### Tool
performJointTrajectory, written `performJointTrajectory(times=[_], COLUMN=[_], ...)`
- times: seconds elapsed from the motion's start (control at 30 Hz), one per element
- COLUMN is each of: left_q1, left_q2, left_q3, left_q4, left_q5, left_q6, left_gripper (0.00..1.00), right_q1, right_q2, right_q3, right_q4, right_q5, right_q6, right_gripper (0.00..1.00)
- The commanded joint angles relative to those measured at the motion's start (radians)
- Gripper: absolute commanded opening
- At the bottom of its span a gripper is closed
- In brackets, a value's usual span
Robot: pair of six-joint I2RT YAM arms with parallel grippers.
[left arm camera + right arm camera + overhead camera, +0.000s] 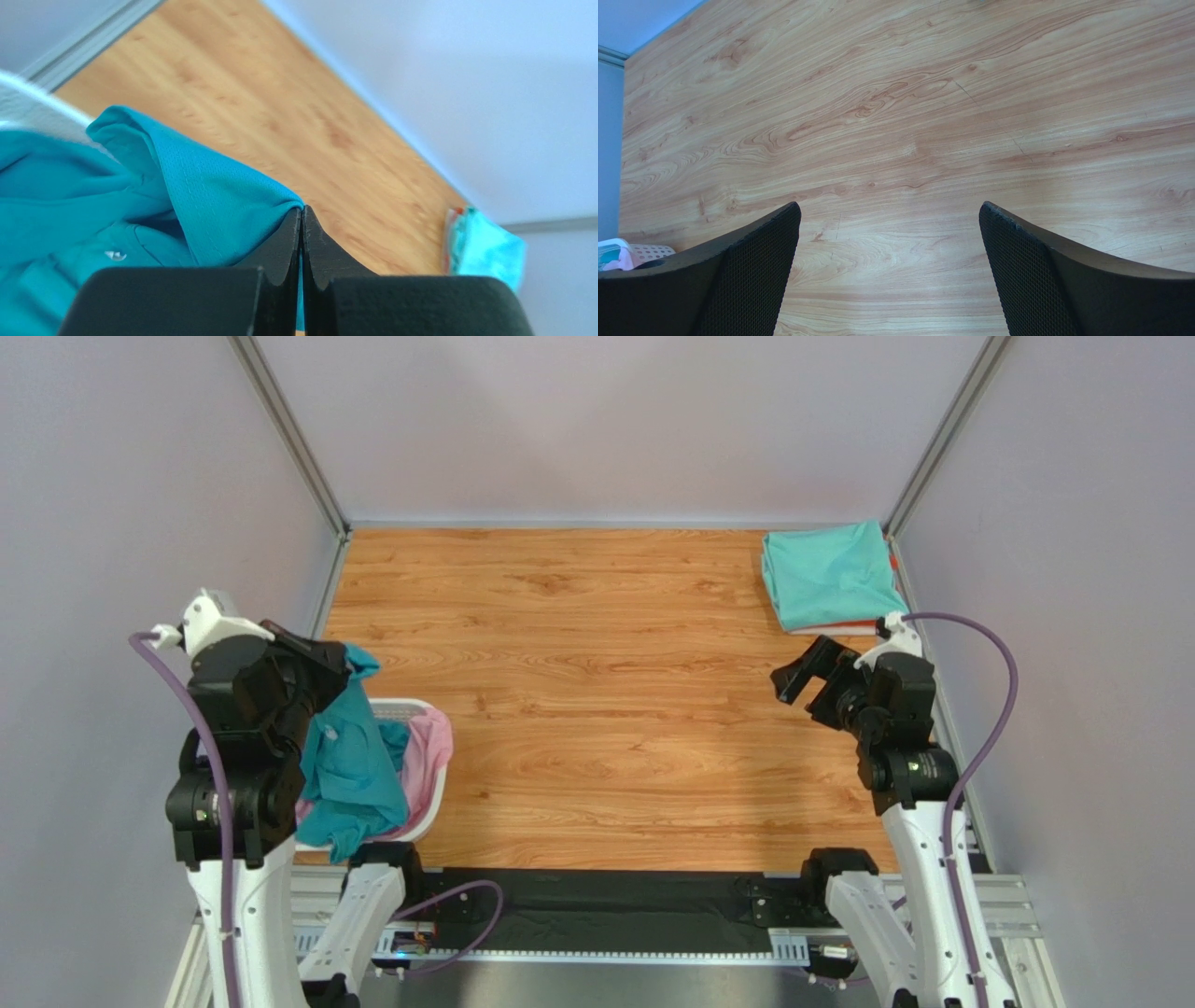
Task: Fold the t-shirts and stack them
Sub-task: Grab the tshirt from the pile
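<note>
A wood-grain table [603, 686] fills the middle of the frame between pale walls. At its lower left, close to the near edge, stands a white lattice basket [432, 756]. In the upper right corner lies a folded mint green t-shirt [831, 577], resting on an orange t-shirt [453, 241] of which only a thin edge shows

A white lattice basket [404, 706] sits at the near left of the wood-grain surface [603, 686], enclosed by pale grey walls [617, 420].
</note>
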Motion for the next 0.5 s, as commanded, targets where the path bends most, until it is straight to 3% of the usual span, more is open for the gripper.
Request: performJointTrajectory(times=[0.0, 0.23, 0.33, 0.47], left_q1=[0.007, -0.002, -0.039, -0.167], left_q2=[0.086, 0.258, 0.324, 0.439], left_q3=[0.125, 0.372, 0.494, 0.6], left_q4=[0.147, 0.247, 0.291, 0.34], left_q5=[0.222, 0.451, 0.453, 0.451], left_q6=[0.068, 0.046, 0.06, 0.08], left_gripper=[0.0, 0.0, 0.0, 0.0], right_q1=[0.001, 0.001, 0.001, 0.002], right_q2=[-0.019, -0.008, -0.01, -0.028], right_q3=[0.0, 0.0, 0.0, -0.005], right_q4=[0.032, 0.053, 0.061, 0.076], right_q5=[0.019, 0.025, 0.034, 0.05], right_q6=[-0.009, 0.007, 0.018, 0.012], right_gripper=[1.0, 1.0, 1.0, 1.0])
